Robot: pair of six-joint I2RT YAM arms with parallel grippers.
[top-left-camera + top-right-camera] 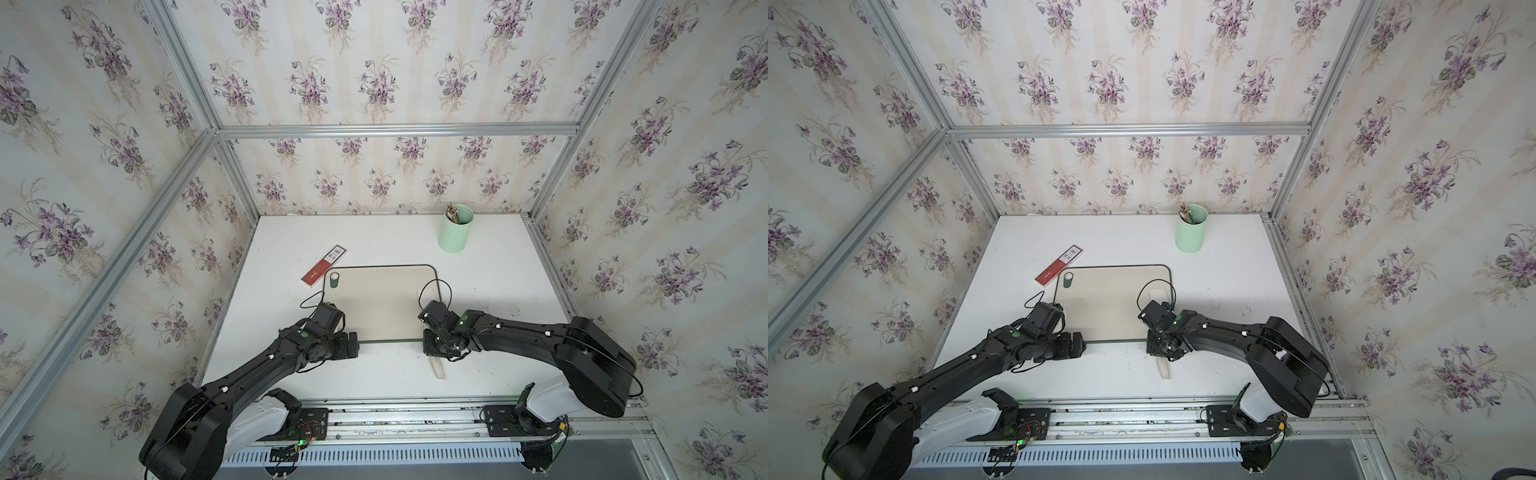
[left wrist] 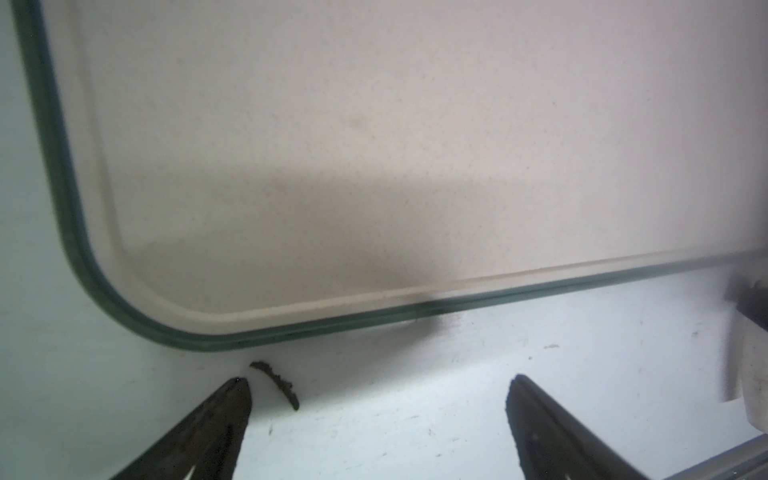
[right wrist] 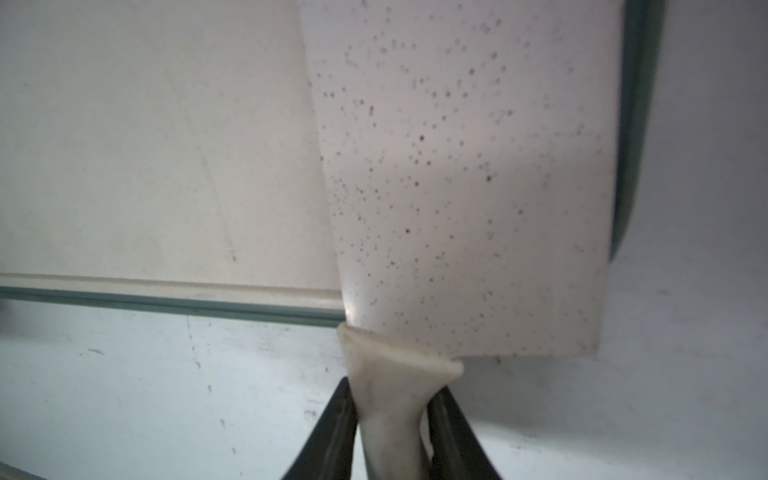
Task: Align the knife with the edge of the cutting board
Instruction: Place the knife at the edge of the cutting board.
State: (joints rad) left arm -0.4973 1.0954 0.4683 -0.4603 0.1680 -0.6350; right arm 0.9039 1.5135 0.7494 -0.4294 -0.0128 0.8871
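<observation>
The beige cutting board [image 1: 374,299] [image 1: 1108,299] with its dark green rim lies flat on the white table. The cream knife [image 3: 465,187] lies along the board's right edge, blade on the board and close to the rim. Its handle [image 1: 439,369] [image 1: 1165,370] sticks out past the near edge. My right gripper [image 3: 395,384] [image 1: 434,353] straddles the handle just behind the blade; its fingers hug it, with a thin gap on one side. My left gripper [image 2: 379,380] [image 1: 356,345] stands open and empty just off the board's [image 2: 374,145] near left corner.
A flat red box [image 1: 324,267] lies off the board's far left corner, beside the oval hole [image 1: 333,279]. A mint green cup [image 1: 456,230] holding pencils stands at the back right. A small dark scrap [image 2: 276,384] lies on the table by my left fingers.
</observation>
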